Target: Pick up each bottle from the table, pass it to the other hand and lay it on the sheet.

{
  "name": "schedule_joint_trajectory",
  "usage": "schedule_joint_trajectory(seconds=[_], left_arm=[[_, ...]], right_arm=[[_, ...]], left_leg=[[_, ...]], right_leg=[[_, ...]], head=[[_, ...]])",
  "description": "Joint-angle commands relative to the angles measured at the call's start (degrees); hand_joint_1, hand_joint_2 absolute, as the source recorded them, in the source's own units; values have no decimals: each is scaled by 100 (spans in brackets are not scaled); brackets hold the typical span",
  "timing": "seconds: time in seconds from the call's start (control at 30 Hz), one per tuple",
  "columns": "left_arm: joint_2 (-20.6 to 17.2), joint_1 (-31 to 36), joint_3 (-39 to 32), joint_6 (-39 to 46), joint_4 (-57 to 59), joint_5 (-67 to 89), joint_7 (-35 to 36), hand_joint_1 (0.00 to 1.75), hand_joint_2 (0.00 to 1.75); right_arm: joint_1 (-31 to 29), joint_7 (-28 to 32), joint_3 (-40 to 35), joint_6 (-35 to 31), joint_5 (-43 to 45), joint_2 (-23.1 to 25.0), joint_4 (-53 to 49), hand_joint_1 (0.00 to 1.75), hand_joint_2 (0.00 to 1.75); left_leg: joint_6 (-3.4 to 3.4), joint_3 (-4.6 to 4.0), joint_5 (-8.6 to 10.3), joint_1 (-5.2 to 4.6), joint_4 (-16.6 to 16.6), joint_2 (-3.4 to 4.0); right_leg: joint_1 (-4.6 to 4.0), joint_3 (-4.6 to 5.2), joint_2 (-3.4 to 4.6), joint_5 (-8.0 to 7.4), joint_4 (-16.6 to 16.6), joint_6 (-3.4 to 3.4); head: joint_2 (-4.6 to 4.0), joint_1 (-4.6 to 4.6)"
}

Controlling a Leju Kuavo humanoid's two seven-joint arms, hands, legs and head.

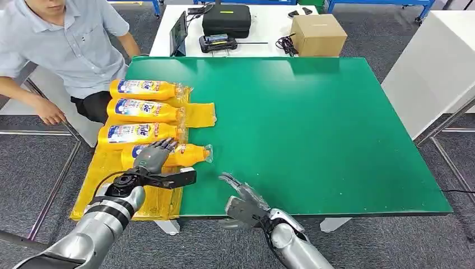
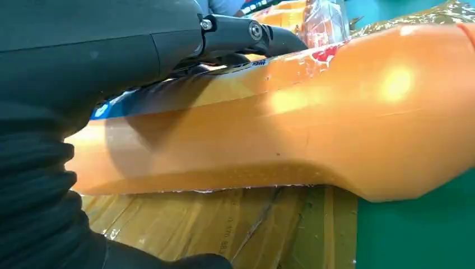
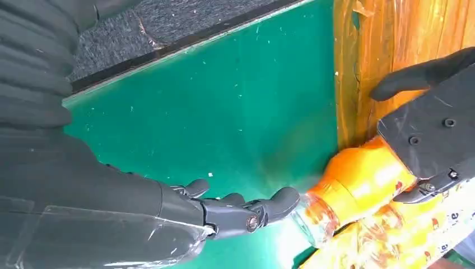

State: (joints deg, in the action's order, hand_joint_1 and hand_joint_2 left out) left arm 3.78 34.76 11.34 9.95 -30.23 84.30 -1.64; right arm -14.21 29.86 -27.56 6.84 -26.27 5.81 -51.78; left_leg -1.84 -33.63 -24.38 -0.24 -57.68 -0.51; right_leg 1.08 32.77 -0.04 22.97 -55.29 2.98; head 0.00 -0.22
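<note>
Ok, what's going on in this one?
The robot is lining up orange bottles on a yellow sheet at the left side of the green table. Three bottles already lie there. Its left hand rests on a fourth bottle, the nearest one, lying on the sheet. The right hand hovers open over the table's near edge. A seated person watches alongside.

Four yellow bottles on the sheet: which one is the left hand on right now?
The nearest bottle, the one closest to the table's front edge. The left hand rests over its body; the three bottles behind it lie untouched.
</note>
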Motion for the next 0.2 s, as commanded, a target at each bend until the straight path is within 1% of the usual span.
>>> schedule_joint_trajectory(seconds=[0.03,0.1,0.2], left_arm=[[-65,-391,119,222,286,-50,-228,0,175],[-65,-391,119,222,286,-50,-228,0,175],[-75,-389,117,218,285,-50,-228,0,175]], right_arm=[[-165,41,127,-63,-35,6,429,0,175],[-165,41,127,-63,-35,6,429,0,175],[-166,41,127,-63,-35,7,427,0,175]], left_leg=[[8,14,-1,-1,9,23],[8,10,0,-1,6,12],[8,9,2,-2,8,15]], right_leg=[[1,-4,21,-3,4,-8],[0,-2,9,-1,1,-7],[1,0,14,-2,2,-8]], head=[[0,0],[0,0],[0,0]])
